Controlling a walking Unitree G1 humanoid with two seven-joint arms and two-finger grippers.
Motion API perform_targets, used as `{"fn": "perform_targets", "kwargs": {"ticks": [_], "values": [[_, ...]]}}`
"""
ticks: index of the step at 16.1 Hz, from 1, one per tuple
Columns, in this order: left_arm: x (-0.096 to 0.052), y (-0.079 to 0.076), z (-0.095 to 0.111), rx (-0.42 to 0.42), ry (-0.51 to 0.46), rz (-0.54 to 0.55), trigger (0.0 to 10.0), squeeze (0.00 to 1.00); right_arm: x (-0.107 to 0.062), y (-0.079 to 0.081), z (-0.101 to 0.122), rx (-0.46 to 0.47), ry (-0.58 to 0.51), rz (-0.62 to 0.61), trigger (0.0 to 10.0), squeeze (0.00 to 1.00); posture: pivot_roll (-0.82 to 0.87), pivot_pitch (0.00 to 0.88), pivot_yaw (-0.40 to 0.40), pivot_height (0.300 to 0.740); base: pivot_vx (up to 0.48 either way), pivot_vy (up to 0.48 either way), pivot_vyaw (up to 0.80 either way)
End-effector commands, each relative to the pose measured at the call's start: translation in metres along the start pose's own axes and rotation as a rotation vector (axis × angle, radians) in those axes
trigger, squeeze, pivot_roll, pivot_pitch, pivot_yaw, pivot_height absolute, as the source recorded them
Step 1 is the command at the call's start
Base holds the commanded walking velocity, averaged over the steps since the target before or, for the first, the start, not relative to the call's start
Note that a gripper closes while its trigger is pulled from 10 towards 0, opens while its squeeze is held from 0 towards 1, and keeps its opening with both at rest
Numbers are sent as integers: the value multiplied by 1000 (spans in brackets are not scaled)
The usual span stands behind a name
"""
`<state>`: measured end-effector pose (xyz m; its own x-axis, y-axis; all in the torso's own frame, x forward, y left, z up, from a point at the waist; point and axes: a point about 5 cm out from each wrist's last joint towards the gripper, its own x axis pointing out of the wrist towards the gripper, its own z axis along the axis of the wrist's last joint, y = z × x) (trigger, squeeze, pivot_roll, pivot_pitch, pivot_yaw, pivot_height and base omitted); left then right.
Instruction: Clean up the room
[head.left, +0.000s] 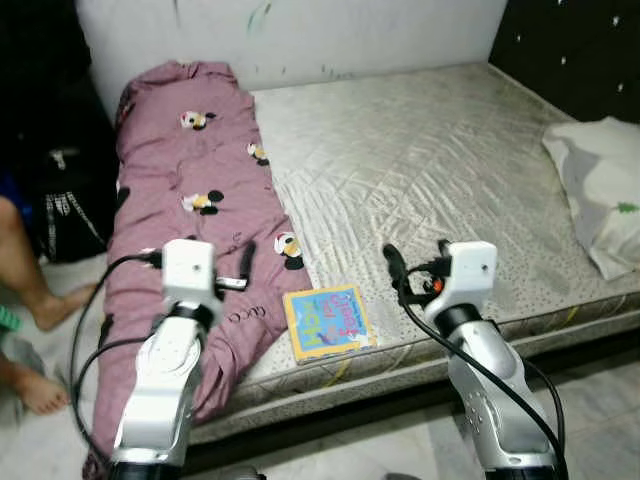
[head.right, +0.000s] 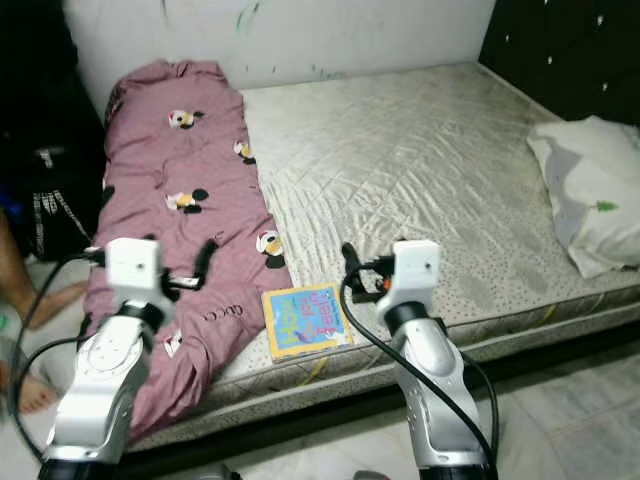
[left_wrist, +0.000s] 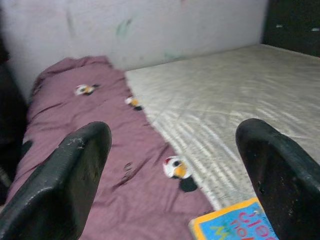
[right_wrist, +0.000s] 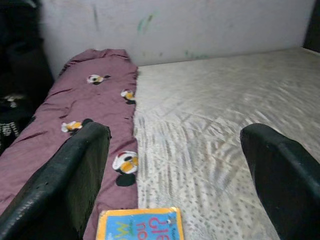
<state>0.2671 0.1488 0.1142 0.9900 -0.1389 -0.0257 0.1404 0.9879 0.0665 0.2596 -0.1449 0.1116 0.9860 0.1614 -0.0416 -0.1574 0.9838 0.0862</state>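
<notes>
I see my right end effector (right_wrist: 175, 170) with its two black fingers (right_wrist: 65, 185) wide apart. Past them lies a colorful book (right_wrist: 140, 225), a purple blanket (right_wrist: 75, 110) and the bare mattress (right_wrist: 225, 115).

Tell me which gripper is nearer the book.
Right, narrowly. The left gripper hovers over the blanket left of the book; the right gripper hangs open over the mattress, just right of it.

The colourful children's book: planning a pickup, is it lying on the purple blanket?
No, the colourful children's book lies on the bare mattress beside the purple blanket.
</notes>
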Motion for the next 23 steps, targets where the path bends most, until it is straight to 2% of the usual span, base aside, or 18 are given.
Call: {"fn": "perform_targets", "kwargs": {"ticks": [1,3,5,7,9,10,11,14,21,23], "values": [[4,-1,1,12,-3,-22,10000,0,-1,-5,8,-9,-41,-29,10000,0,-135,0,46,740,0,0,0],[8,-1,3,7,-17,-10,10000,0,5,-6,9,-107,-34,-27,10000,0,-118,0,22,740,0,0,0],[6,3,1,3,-19,28,10000,0,12,-2,10,-104,-47,28,10000,0,-99,0,-1,740,0,0,0],[4,7,-2,-3,-14,60,10000,0,16,-2,11,-130,-42,1,10000,0,-95,0,-9,740,0,0,0],[4,7,-3,2,-13,52,10000,0,15,-2,12,-180,-32,31,10000,0,-91,0,-9,740,0,0,0],[3,6,-3,11,-15,40,10000,0,13,-3,11,-140,-42,33,10000,0,-86,0,-11,740,0,0,800],[2,6,-3,10,-16,40,10000,0,12,-1,10,-156,-43,46,10000,0,-80,0,-17,740,0,0,800],[-2,7,-6,6,-6,51,10000,0,13,5,8,-129,-37,68,10000,0,-69,0,-31,740,0,0,800],[-8,8,-9,11,10,46,10000,0,9,3,3,-134,-18,74,10000,0,-51,0,-45,740,0,0,788],[-9,9,-8,13,10,44,10000,0,10,3,2,-94,-14,59,10000,0,-49,0,-47,740,0,0,400]]}}
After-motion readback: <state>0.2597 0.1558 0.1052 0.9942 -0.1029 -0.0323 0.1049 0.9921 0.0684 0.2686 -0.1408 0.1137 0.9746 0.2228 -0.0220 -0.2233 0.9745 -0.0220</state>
